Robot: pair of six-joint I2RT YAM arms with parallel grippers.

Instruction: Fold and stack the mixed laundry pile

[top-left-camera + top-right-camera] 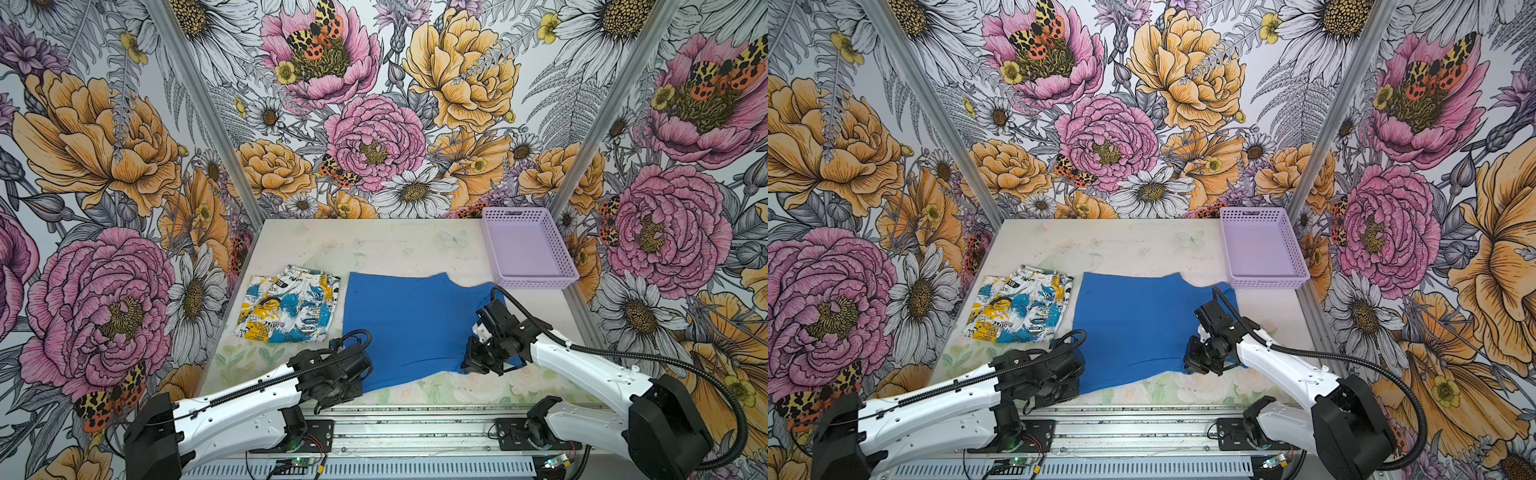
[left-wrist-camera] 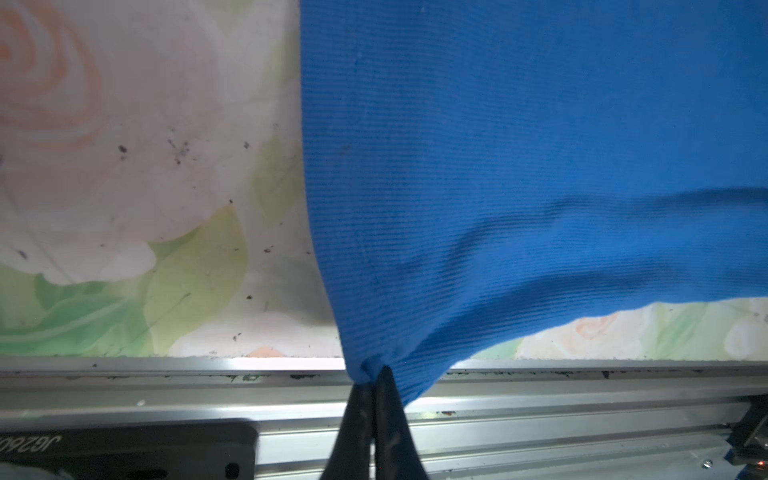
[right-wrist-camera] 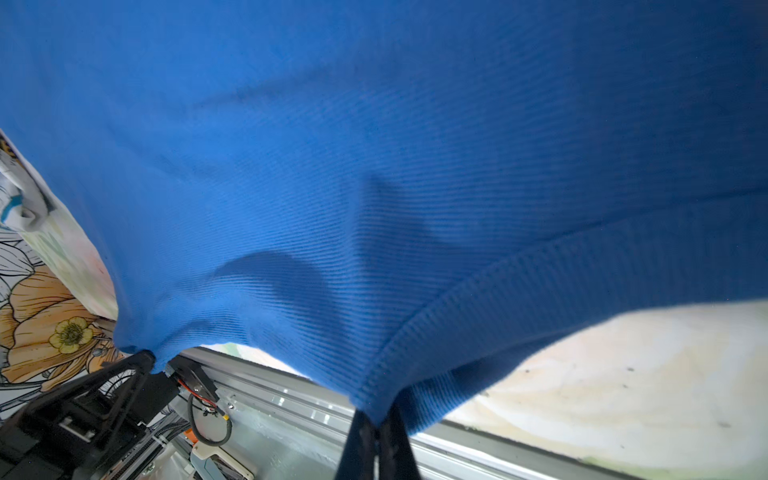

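Lavender perforated basket [image 1: 536, 281] at far right corner, pale floral tabletop [image 1: 374, 249], flower-printed walls [image 1: 104, 137], aluminium rail [image 1: 415, 436]

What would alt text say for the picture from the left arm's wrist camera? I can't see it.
The left gripper is shut on a corner of a blue T-shirt, which spreads away across a table printed with pale flowers. A metal rail runs along the table's edge by the gripper.

The T-shirt [image 1: 411, 320] lies in the middle of the table [image 1: 374, 245], the folded garment [image 1: 289, 307] just left of it, the basket [image 1: 528, 249] behind its right end.
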